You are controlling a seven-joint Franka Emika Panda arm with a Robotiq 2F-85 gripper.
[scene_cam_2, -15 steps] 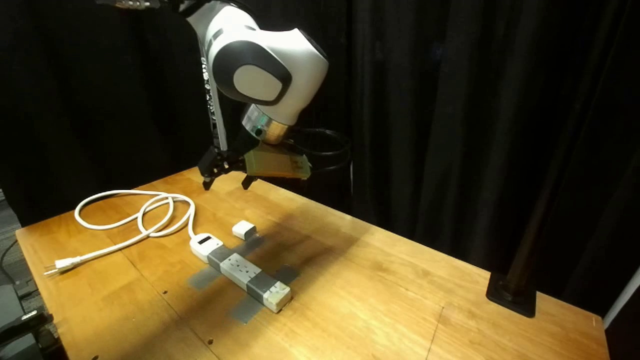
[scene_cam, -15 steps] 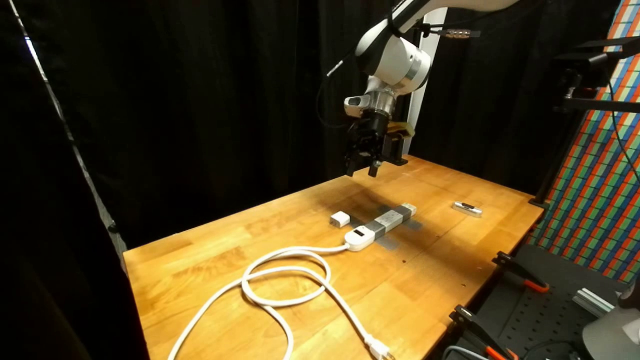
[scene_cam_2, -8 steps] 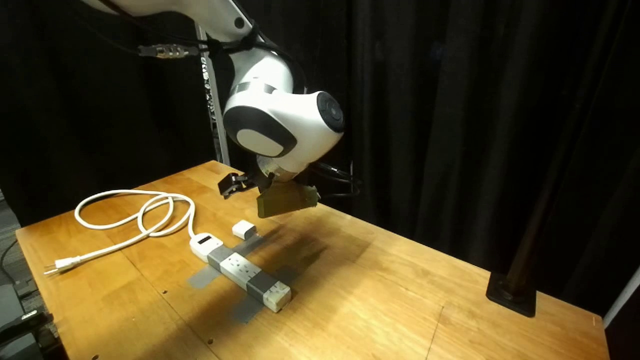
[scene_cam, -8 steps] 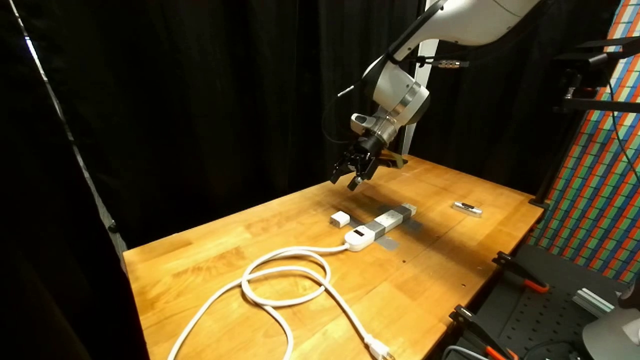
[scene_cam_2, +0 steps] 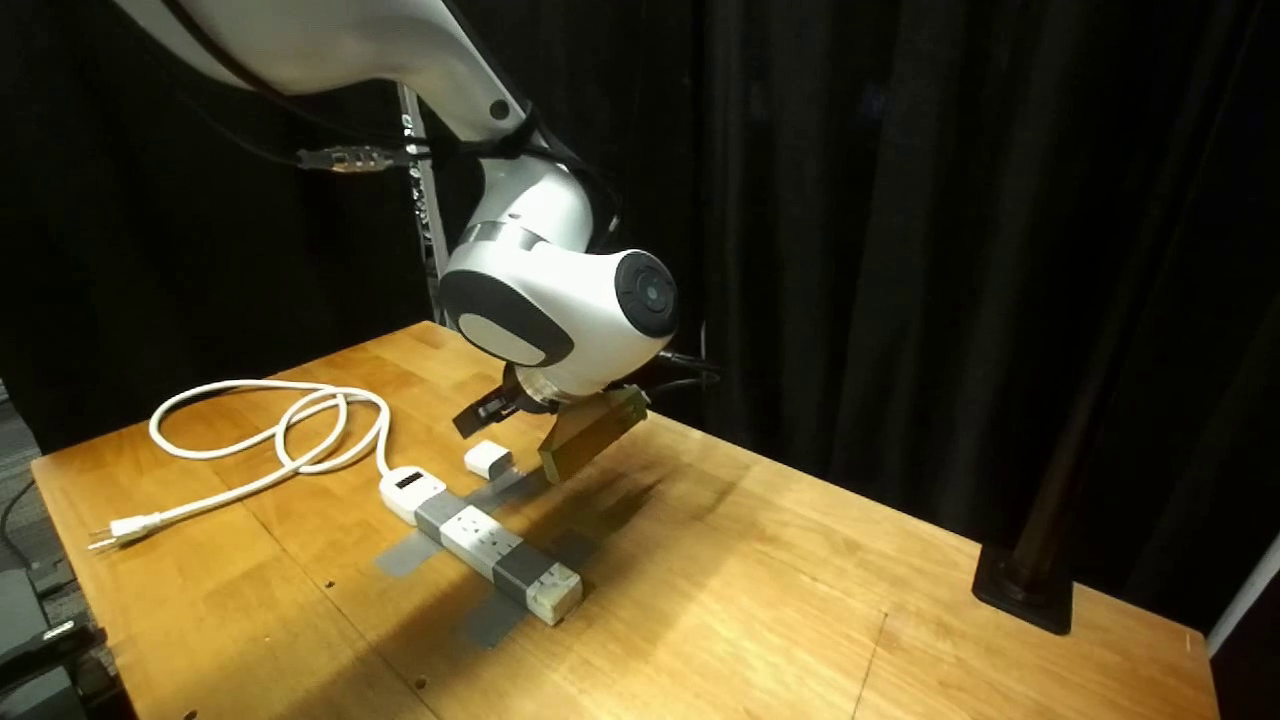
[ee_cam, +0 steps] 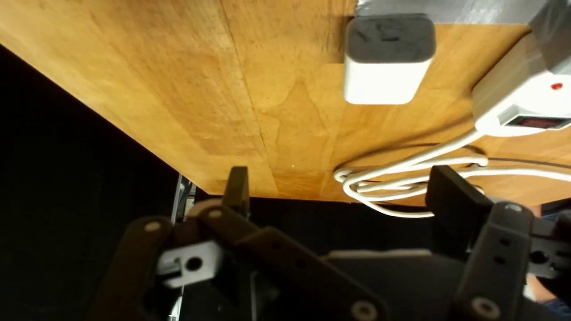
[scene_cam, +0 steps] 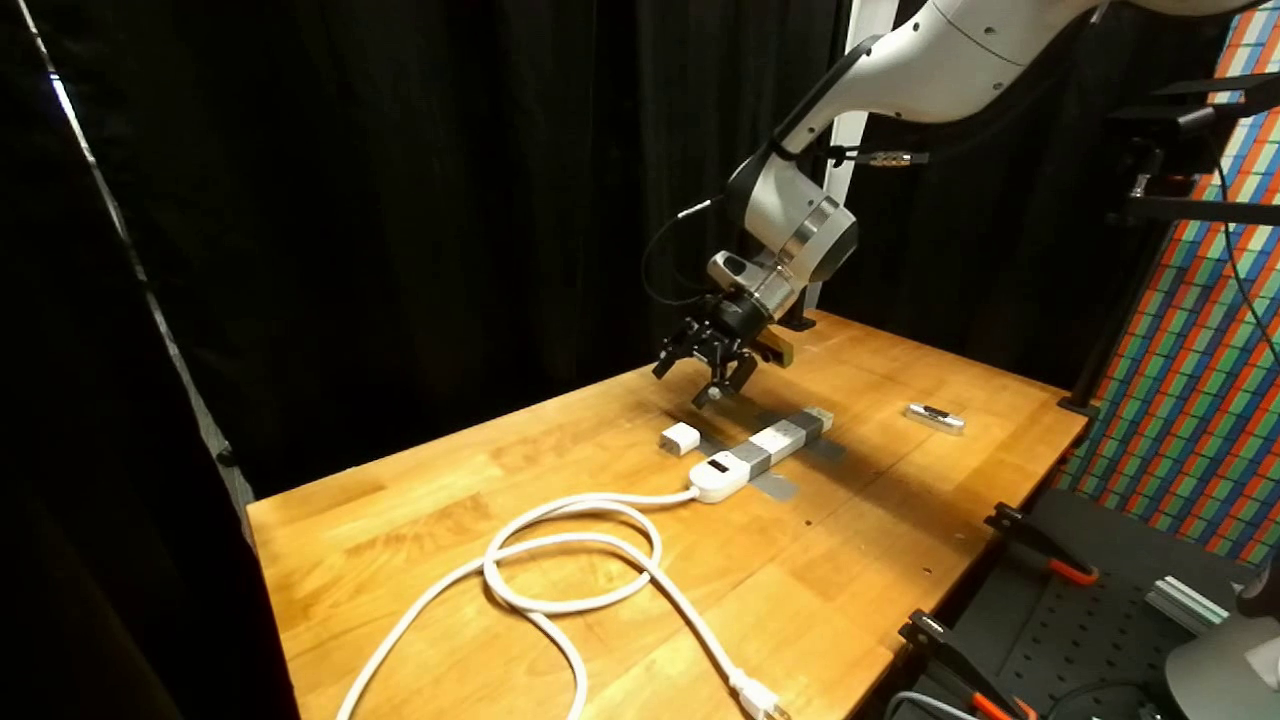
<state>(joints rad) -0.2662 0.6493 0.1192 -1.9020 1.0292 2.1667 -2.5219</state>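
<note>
My gripper (scene_cam: 684, 382) is open and empty above the wooden table, tilted, with its fingers wide apart in the wrist view (ee_cam: 341, 178). A small white block (scene_cam: 680, 438) with a grey end face lies on the table below the fingers, untouched. It also shows in the other views (scene_cam_2: 488, 459) (ee_cam: 388, 80). Next to it is a white power strip (scene_cam: 778, 438) held down by grey tape; it shows in an exterior view (scene_cam_2: 482, 535) and partly in the wrist view (ee_cam: 513, 102). In an exterior view one finger is hidden behind the arm and a yellowish block on the wrist (scene_cam_2: 590, 440).
The strip's white cord (scene_cam: 600, 497) lies coiled on the table, ending in a plug (scene_cam: 757, 696). A small silver-white object (scene_cam: 935, 417) lies on the table. Two clamps (scene_cam: 1040, 543) (scene_cam: 955, 660) grip the table edge. A black post base (scene_cam_2: 1022, 592) stands on the table.
My arm has come down and the gripper has tilted, moving closer to the white block. The fingers stay open. The block, power strip and cord have not moved.
</note>
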